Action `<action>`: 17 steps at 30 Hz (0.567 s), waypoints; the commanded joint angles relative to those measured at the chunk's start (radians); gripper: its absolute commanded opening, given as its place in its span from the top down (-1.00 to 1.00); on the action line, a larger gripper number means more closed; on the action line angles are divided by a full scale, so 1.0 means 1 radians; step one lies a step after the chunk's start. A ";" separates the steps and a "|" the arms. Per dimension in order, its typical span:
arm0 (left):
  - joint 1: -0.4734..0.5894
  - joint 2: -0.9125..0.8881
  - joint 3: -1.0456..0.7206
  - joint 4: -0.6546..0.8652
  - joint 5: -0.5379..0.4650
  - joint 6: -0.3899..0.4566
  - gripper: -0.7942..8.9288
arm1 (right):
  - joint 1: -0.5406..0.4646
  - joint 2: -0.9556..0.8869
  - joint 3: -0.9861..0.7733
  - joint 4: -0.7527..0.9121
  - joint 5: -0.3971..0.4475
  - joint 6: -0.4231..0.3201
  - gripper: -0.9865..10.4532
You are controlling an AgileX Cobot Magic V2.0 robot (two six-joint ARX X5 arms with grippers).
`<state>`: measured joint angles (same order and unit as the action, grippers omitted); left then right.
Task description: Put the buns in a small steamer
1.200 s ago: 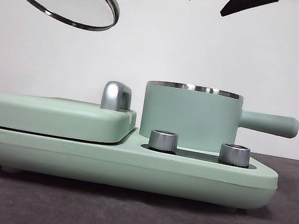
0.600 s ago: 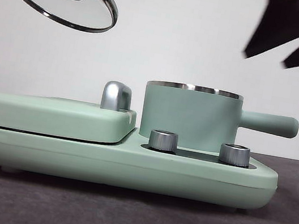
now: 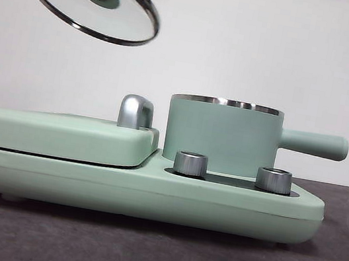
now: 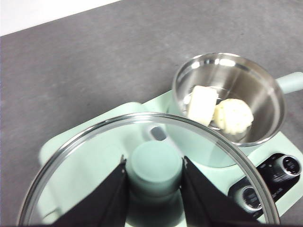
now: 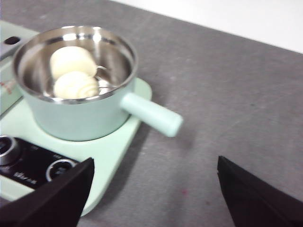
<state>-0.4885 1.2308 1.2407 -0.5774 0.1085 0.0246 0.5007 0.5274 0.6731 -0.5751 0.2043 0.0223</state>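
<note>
Dials: two steel knobs [image 3: 190, 163] and [image 3: 274, 180] stand at the near edge of the mint-green cooker base [image 3: 137, 194], on its dark control panel.
Griddle plate: the flat lidded griddle plate [image 3: 60, 135] sits on the base beside the pot, with a steel handle [image 3: 135, 111] at its end next to the pot.
Small steamer: the small steamer [image 3: 221, 137] stands on the base just behind the dials, its steel rim uncovered, its straight handle [image 3: 313, 144] pointing away from the griddle plate.
Buns: both lie inside the steamer's steel bowl, touching each other; the smooth bun [image 4: 201, 104] leans against the wall, the ridged bun [image 4: 232, 116] lies beside it. The right wrist view shows the same pair, smooth bun [image 5: 71, 60] and ridged bun [image 5: 75, 85].
Left gripper: the left gripper [image 4: 154, 182] has its jaws closed around the green knob of the glass lid [image 3: 91, 6], holding the lid tilted in the air, above the griddle plate and well apart from the steamer.
Right gripper: the right gripper [image 5: 154, 187] has its jaws spread wide and holds nothing, hanging above the grey table [image 5: 227, 94] past the handle's end.
</note>
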 commanded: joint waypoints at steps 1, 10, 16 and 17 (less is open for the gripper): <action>-0.028 0.029 0.016 0.066 0.008 -0.008 0.82 | 0.000 -0.035 0.008 -0.014 0.008 -0.007 0.13; -0.122 0.127 0.016 0.263 0.026 -0.006 0.82 | 0.000 -0.100 0.008 -0.033 -0.003 0.062 0.13; -0.167 0.204 0.017 0.407 0.026 -0.007 0.82 | 0.000 -0.100 0.008 -0.034 -0.018 0.071 0.13; -0.174 0.220 0.017 0.434 0.026 -0.007 0.82 | 0.000 -0.100 0.008 -0.034 -0.022 0.071 0.13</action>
<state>-0.6487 1.4334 1.2404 -0.1898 0.1322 0.0246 0.4965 0.4255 0.6731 -0.6170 0.1852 0.0792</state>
